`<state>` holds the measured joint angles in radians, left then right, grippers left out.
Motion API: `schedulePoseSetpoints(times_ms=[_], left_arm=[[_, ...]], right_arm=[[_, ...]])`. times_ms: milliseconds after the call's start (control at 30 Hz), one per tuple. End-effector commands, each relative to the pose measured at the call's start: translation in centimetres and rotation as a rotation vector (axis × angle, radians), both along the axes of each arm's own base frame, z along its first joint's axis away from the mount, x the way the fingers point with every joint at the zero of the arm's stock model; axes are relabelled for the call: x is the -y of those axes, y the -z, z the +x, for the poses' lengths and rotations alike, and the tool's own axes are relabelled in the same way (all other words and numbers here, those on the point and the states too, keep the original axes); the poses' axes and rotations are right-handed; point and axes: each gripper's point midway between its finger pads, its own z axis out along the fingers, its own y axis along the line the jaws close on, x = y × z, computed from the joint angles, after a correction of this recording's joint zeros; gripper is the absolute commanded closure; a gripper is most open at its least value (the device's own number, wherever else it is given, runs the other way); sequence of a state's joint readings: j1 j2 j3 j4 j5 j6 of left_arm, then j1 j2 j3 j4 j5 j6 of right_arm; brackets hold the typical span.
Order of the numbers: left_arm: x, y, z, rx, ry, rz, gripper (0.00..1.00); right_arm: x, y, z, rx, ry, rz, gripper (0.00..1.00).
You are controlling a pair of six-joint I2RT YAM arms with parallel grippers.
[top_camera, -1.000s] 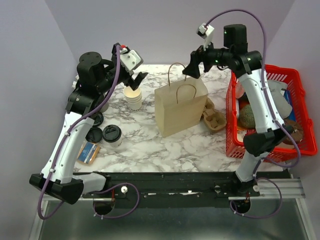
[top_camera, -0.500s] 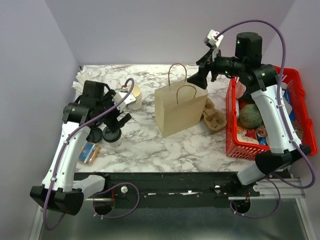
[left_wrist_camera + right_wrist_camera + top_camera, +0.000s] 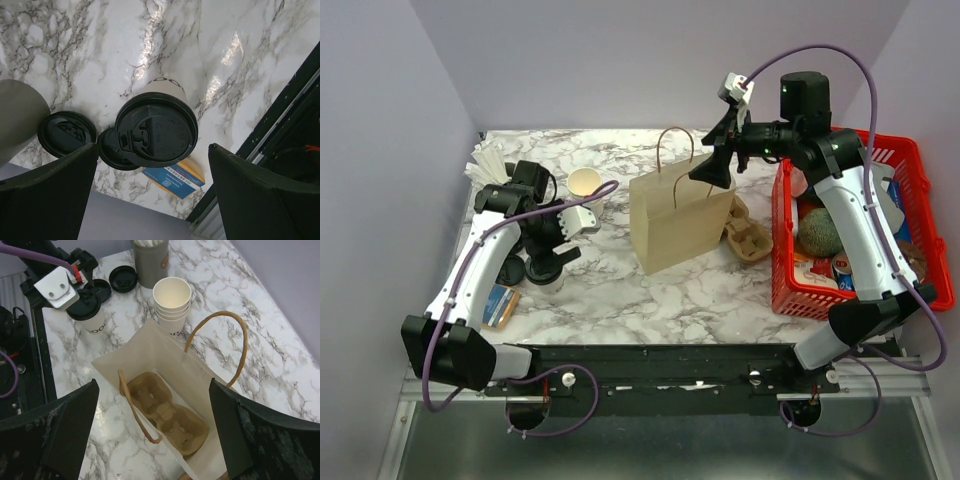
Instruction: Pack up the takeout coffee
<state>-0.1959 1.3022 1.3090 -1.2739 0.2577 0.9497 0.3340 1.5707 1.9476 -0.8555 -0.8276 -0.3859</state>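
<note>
My left gripper is spread wide and hangs over the takeout coffee. The black lid shows between the two fingers with a clear gap on either side, so nothing is gripped; I cannot tell how far above the lid the tips sit. The cup stands upright on the marble table at its near left, well apart from the paper bag. Two loose black lids lie just beside it, one partly tucked under its edge in the wrist view. A blue packet lies flat near its foot, towards the table's front edge.

From overhead the left gripper sits right on top of the coffee. A stack of lidless cups stands behind them, nearer the back wall.

My right gripper is also wide open and empty — it hovers above the mouth of the bag, looking straight in. A cardboard cup carrier lies on the bag's floor, and the bag's twisted handles stand up. Beyond the bag this view shows the cup stack, a grey holder of sticks and the coffee under the left wrist.

Overhead, the right gripper is over the bag's far right corner. A second carrier lies between the bag and the red basket — the basket is full of groceries I cannot name
</note>
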Motion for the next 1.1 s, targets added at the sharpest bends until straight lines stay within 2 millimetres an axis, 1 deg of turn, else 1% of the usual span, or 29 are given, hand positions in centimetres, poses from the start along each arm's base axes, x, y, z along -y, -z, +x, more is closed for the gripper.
schedulePoseSetpoints(times_ms=[0, 167, 200, 233, 267, 300, 367, 400, 500, 567, 667, 733, 767, 800, 833, 867, 900, 933, 967, 1000, 1033, 1067], left_arm=[[-1.5, 1.3, -0.7, -0.095, 0.066, 0.076, 0.02], [-1.9, 2.2, -0.2, -0.115, 0.045, 0.082, 0.01], [-2.2, 2.4, 0.9, -0.088, 0.007, 0.098, 0.01], [-2.3, 2.3, 1.2, -0.086, -0.021, 0.102, 0.01], [-2.2, 2.3, 1.3, -0.099, -0.065, 0.098, 0.02], [-2.2, 2.1, 2.0, -0.097, -0.105, 0.098, 0.01], [-2.2, 1.5, 2.5, -0.094, -0.207, 0.080, 0.01], [-1.9, 0.9, 2.5, -0.099, -0.284, 0.047, 0.01], [-1.6, 0.1, 2.3, -0.095, -0.465, -0.012, 0.01], [-2.3, -0.1, 2.3, -0.084, -0.570, -0.003, 0.01], [-2.8, -0.5, 1.7, -0.087, -0.680, -0.017, 0.01], [-3.7, -0.8, 1.1, -0.079, -0.712, -0.004, 0.02], [-4.5, -0.9, 1.0, -0.065, -0.710, 0.028, 0.01], [-5.6, -1.1, 0.4, -0.082, -0.729, 0.040, 0.02], [-6.3, -1.2, 0.1, -0.088, -0.726, 0.044, 0.02], [-7.4, -1.4, -0.1, -0.088, -0.731, 0.055, 0.02], [-8.1, -1.5, -0.6, -0.111, -0.738, 0.061, 0.03], [-9.7, -1.6, -1.1, -0.133, -0.785, 0.056, 0.05], [-10.2, -1.5, -1.4, -0.155, -0.794, 0.052, 0.06], [-10.7, -1.1, -1.9, -0.198, -0.797, 0.057, 0.10], [-11.9, -0.7, -2.4, -0.218, -0.855, 0.063, 0.12], [-12.5, -0.2, -2.5, -0.235, -0.880, 0.064, 0.15]], right_arm=[[-0.1, 0.4, -1.4, -0.014, -0.042, 0.003, 0.00], [0.0, 0.7, -1.5, -0.018, -0.042, -0.005, 0.00], [0.0, 0.7, -1.5, -0.019, -0.040, -0.005, 0.00], [0.0, 0.7, -1.3, -0.020, -0.037, -0.006, 0.00], [0.0, 0.4, -1.3, -0.015, -0.035, -0.003, 0.00], [0.0, 0.4, -1.2, -0.016, -0.032, -0.004, 0.00], [0.1, 0.4, -1.1, -0.013, -0.025, -0.004, 0.00], [0.1, 0.5, -1.1, -0.018, -0.024, -0.007, 0.00], [0.1, 0.8, -1.1, -0.024, -0.021, -0.010, 0.00], [0.1, 1.1, -1.0, -0.032, -0.022, -0.015, 0.00], [0.0, 0.9, -1.0, -0.031, -0.031, -0.010, 0.00], [-0.1, 0.7, -1.0, -0.025, -0.035, -0.007, 0.00], [-0.1, 0.7, -0.9, -0.025, -0.035, -0.007, 0.00], [-0.2, 0.9, -0.8, -0.031, -0.037, -0.009, 0.00], [-0.2, 0.9, -0.8, -0.032, -0.038, -0.008, 0.00], [-0.2, 0.8, -0.8, -0.031, -0.039, -0.007, 0.00], [-0.2, 0.9, -0.7, -0.032, -0.039, -0.007, 0.00], [-0.2, 0.9, -0.8, -0.032, -0.038, -0.008, 0.00], [-0.2, 0.9, -0.8, -0.030, -0.038, -0.008, 0.00], [-0.2, 1.0, -0.8, -0.030, -0.038, -0.010, 0.00], [-0.1, 0.9, -0.8, -0.025, -0.034, -0.011, 0.00], [0.0, 0.9, -0.8, -0.026, -0.030, -0.013, 0.00]])
